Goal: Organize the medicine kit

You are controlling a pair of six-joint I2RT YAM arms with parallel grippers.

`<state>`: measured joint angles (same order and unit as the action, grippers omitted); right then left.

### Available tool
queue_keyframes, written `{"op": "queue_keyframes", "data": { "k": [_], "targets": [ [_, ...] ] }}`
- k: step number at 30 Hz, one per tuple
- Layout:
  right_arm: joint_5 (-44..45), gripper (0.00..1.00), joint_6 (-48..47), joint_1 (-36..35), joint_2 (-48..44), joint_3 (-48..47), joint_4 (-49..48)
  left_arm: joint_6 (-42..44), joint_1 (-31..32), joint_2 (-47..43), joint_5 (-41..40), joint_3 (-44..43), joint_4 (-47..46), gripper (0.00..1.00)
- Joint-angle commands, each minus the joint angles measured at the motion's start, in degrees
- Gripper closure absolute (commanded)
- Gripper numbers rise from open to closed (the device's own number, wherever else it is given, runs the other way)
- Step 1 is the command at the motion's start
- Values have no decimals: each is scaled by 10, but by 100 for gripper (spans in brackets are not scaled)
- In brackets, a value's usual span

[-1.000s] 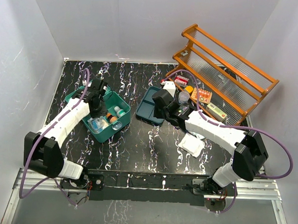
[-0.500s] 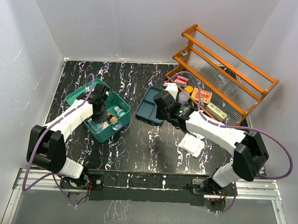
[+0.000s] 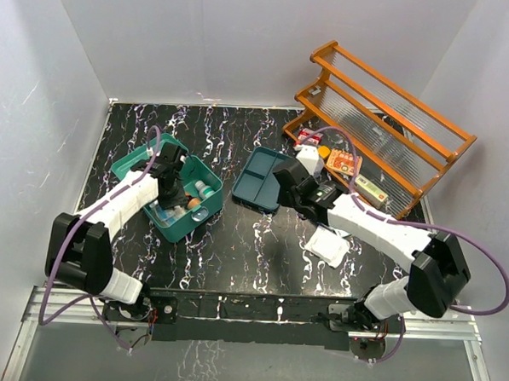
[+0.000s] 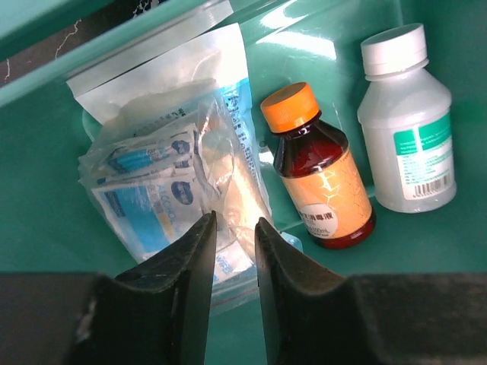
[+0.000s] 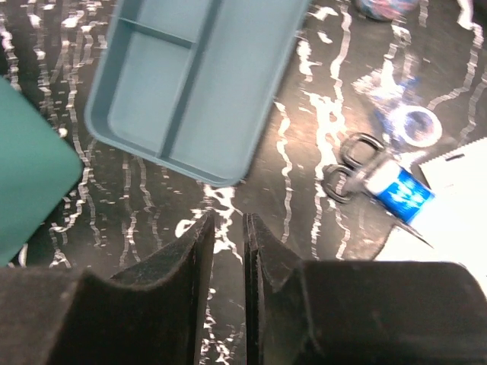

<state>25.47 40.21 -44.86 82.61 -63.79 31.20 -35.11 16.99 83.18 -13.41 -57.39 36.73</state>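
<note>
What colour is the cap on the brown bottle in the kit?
Orange cap, clearest in the left wrist view.

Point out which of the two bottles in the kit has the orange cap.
The brown bottle lying in the middle of the medicine kit, with an orange cap and label. The bottle to its right is translucent white with a white cap.

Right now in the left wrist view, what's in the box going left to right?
Clear pouch of wipes → brown bottle with an orange cap → white bottle, all lying in the green box.
</note>
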Motion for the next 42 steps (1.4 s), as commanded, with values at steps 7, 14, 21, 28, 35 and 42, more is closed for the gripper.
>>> {"op": "queue_keyframes", "data": {
  "k": [7, 14, 21, 28, 35, 42],
  "targets": [
    [63, 71, 138, 74, -102, 95, 112, 6, -3, -105, 8, -81, 47, 62],
    [82, 55, 228, 111, -143, 162, 200, 39, -3, -154, 70, -110, -4, 51],
    [69, 56, 237, 133, -162, 205, 211, 50, -4, -200, 94, -108, -65, 44],
    [21, 58, 192, 158, -142, 234, 162, 47, -4, -217, 102, -106, -72, 40],
    [-35, 62, 138, 180, -125, 259, 109, 45, -4, -206, 119, -115, -73, 39],
    [-73, 68, 92, 199, -115, 276, 78, 80, -4, -197, 74, -140, -49, 35]
  ]
}}
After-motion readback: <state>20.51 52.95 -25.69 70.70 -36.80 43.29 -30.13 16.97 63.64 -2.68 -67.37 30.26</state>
